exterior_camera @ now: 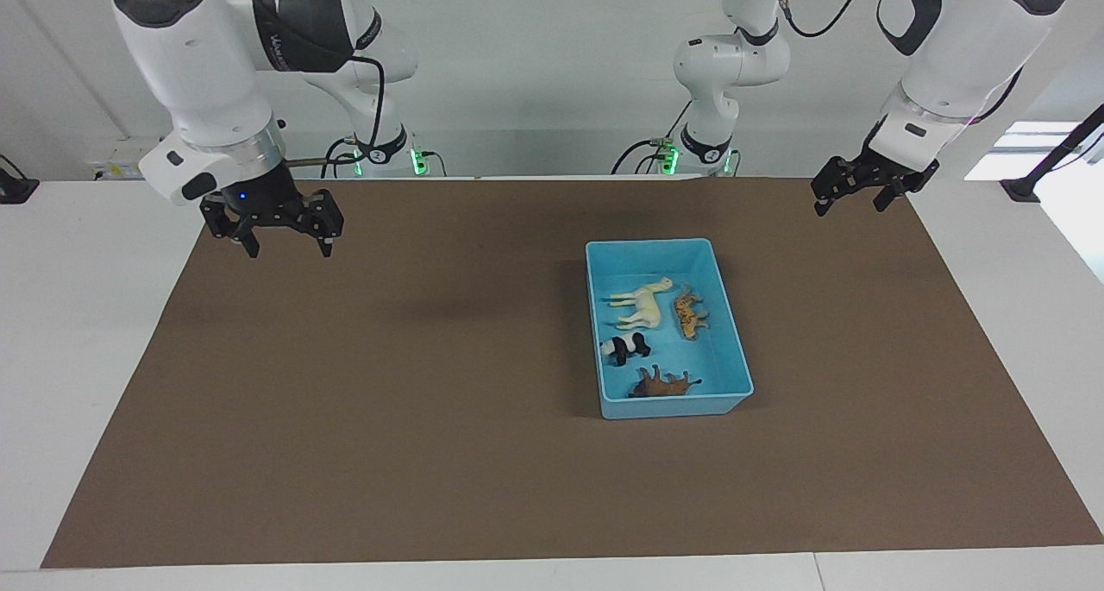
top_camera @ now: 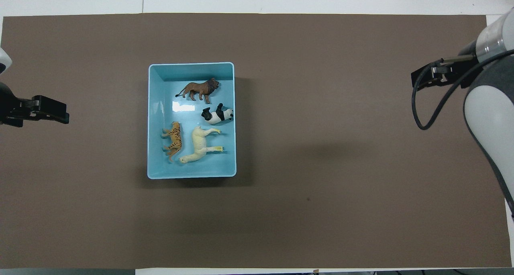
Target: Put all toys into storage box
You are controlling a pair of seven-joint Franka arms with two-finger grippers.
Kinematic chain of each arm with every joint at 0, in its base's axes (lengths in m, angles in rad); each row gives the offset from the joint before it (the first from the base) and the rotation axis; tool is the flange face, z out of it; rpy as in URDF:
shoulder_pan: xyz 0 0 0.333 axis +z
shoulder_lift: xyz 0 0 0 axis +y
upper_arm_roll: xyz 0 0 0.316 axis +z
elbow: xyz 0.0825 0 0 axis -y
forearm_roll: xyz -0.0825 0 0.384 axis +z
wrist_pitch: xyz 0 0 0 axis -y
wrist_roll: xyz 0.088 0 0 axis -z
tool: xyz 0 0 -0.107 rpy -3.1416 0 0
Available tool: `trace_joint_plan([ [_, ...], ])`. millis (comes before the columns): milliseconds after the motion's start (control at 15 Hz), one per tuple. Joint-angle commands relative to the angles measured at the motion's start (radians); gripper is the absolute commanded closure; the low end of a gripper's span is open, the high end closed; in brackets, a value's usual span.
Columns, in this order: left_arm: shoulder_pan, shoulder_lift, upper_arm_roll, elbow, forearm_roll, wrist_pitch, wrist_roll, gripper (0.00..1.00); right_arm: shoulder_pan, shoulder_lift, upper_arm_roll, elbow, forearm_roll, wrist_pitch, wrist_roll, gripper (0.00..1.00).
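I see the box (exterior_camera: 721, 302) sitting on the brown mat (exterior_camera: 431, 418), toward the left arm's end of the desk and well in from every edge. All four toys are inside it. The lion (exterior_camera: 662, 384) lies at the end of the box farthest from the robots. The panda (exterior_camera: 625, 348) is next, against the wall on the right arm's side. Nearest the robots, the camel (exterior_camera: 640, 304) and the tiger (exterior_camera: 688, 312) lie side by side, the camel on the right arm's side and the tiger close to the other wall. From overhead the lion (top_camera: 198, 90), panda (top_camera: 217, 115), camel (top_camera: 199, 145) and tiger (top_camera: 173, 140) all look tipped onto their sides, though I can't be sure of that for the panda. None of them touches another, as far as I can see.

My right gripper (exterior_camera: 284, 244) hangs over the mat at its own end of the desk, fingers spread wide and holding nothing. My left gripper (exterior_camera: 852, 202) hangs over the mat at its end of the desk, also spread and holding nothing. Both are well apart from the box.
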Motion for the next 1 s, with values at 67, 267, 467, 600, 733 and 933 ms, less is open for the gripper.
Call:
trace_joint_plan([
  [67,-0.004,0.004,0.009,0.011,-0.009,0.026,0.013,0.0,-0.074,-0.11,0.024,-0.093,0.06,-0.066,-0.065,0.0],
  [267,-0.01,0.005,0.008,0.011,-0.014,0.026,0.013,0.0,-0.097,-0.127,0.023,-0.085,0.095,-0.084,-0.096,0.0],
  [467,-0.012,0.005,0.005,0.012,-0.011,0.025,0.011,0.0,-0.082,-0.128,0.021,-0.085,0.078,-0.091,-0.09,0.0],
  [600,-0.01,0.005,0.005,0.01,-0.011,0.028,0.014,0.0,-0.082,-0.128,0.021,-0.085,0.065,-0.077,-0.088,0.0],
  [733,-0.009,0.005,0.005,0.01,-0.009,0.028,0.014,0.0,-0.082,-0.128,0.021,-0.093,0.045,-0.028,-0.087,0.0],
  [933,-0.004,0.005,0.005,0.009,-0.009,0.028,0.014,0.0,-0.083,-0.128,0.021,-0.096,0.045,-0.029,-0.085,0.0],
])
